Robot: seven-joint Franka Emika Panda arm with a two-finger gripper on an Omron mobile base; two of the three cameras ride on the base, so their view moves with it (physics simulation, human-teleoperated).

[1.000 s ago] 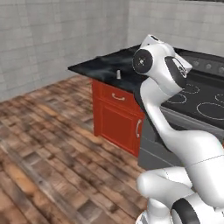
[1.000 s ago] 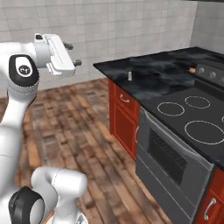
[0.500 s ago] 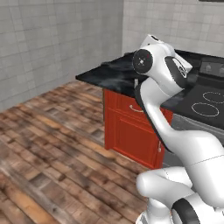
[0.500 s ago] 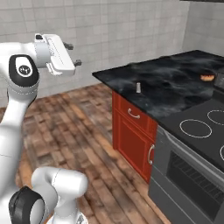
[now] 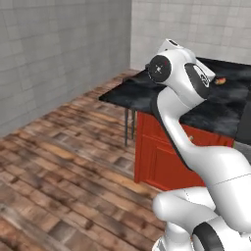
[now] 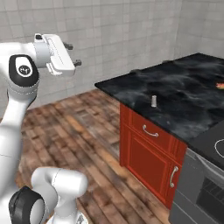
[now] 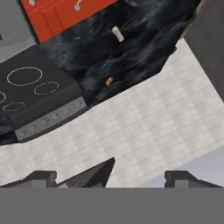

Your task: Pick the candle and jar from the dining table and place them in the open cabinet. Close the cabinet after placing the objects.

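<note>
Jaws spread wide and empty: the gripper (image 6: 73, 54) hangs high in the air over the wooden floor (image 5: 59, 162), well apart from any work surface and clasping nothing.

Below and ahead stands a red base cabinet (image 6: 148, 148) with small silver handles. A black marble counter (image 6: 183, 87) tops it, and a dark cooktop (image 7: 30, 87) sits beside it. A small pale cylinder (image 6: 154, 100) stands upright on the marble near the front edge. Farther back lies a tiny orange item (image 5: 220, 81). A grey tiled wall (image 6: 109, 35) closes the scene behind.

Judging from the task, the jar is likely heavy, rigid, smooth and breakable. It would want a firm squeeze across its body below the lid, kept upright. The candle should be light and a little soft, and easy to knock over. A gentle pinch across its middle from above would suit it.

Where the candle and jar stand cannot be told from these views. Whether the pale cylinder is the candle is also unclear, since this marble adjoins a cooktop and looks like a counter, not a table. Two thin dark legs (image 5: 128, 126) show under the marble's overhang, and what they belong to is hard to make out. The arm covers part of the counter in the left base view.
</note>
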